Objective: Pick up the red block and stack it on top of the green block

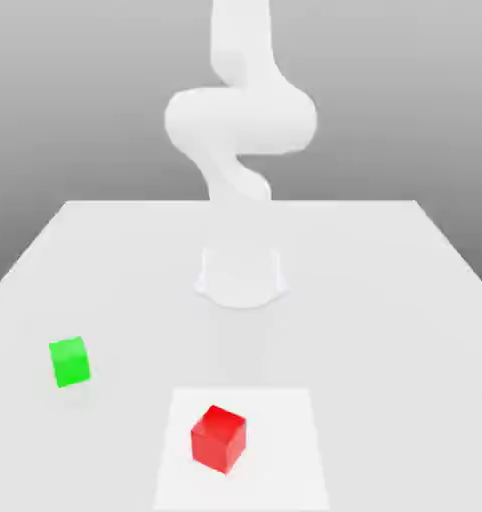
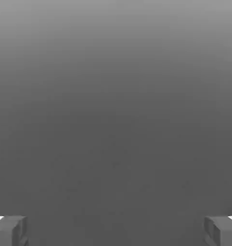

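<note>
Reaching for the red block (image 1: 218, 439) is judged the step in hand, with nothing yet lifted. That block sits nearest the exterior camera, at about six o'clock on the bench (image 1: 385, 300), resting on a paler square patch (image 1: 285, 430), one corner turned toward the viewer. It is a small cube, bright red, with plain smooth faces and crisp edges. A sound approach would bring the end effector (image 2: 116, 230) directly above it, turn the fingers (image 2: 9, 230) to meet two opposite flat faces rather than the corners, then descend straight before closing.

At about eight o'clock, well apart from the red one, stands the green block (image 1: 69, 361): same form, same smooth finish, also free of contact. The bench is flat, matte and near white.

Farther back, near centre, the arm (image 1: 240, 120) rises from a round base (image 1: 241, 278), white, rounded and glossy-free. In the hand view the end effector stands fully spread, grey square-tipped fingers far apart, holding nothing.
</note>
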